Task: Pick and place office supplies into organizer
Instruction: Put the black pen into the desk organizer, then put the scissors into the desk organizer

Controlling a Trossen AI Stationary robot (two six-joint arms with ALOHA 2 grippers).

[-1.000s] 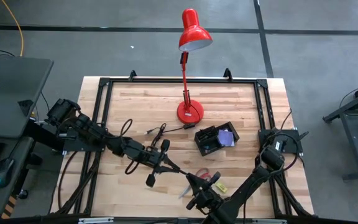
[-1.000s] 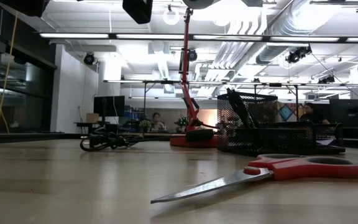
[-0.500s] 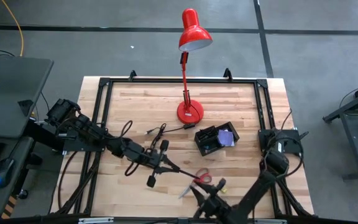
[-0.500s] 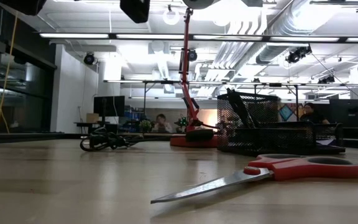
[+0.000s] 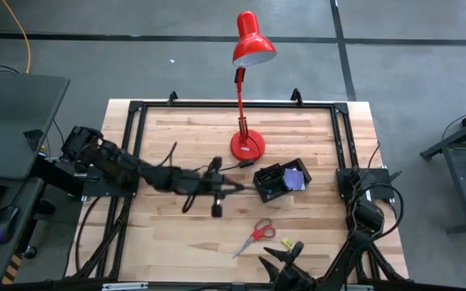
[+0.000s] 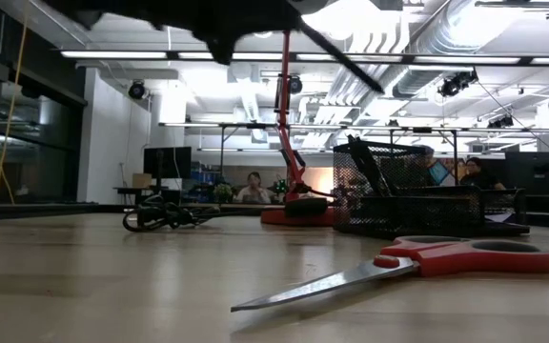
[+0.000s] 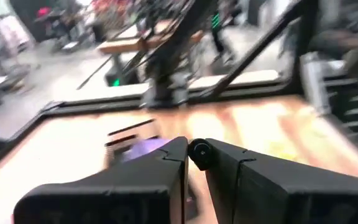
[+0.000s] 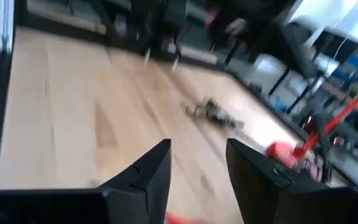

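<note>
The left arm reaches across the middle of the high view, and its left hand is clenched on a thin black pen, whose round end shows pinched between the two dark fingers in the left wrist view. The pen tip points toward the small black rectangular mesh organizer, which sits right of centre, just below the round base of the red desk lamp. Holding the pen lengthwise along the reach looks meant to let it slide straight into a compartment.

The organizer already holds a purple square sticky-note pad in its right-hand compartment. The low view shows a dark slanted thing standing in the tall mesh part, probably a pen, though I cannot tell for sure. The other compartments are too dark to read.

The right hand sits at the bottom edge of the high view, raised above the wooden bench, released and holding nothing; the right wrist view shows bare wood between its spread fingers.

The red-handled scissors lie flat on the bench, lower centre of the high view, blades pointing lower left, well apart from the organizer. A small yellow-green piece lies just beside the handles. A coiled black cable lies near the centre, under the left arm.
</note>
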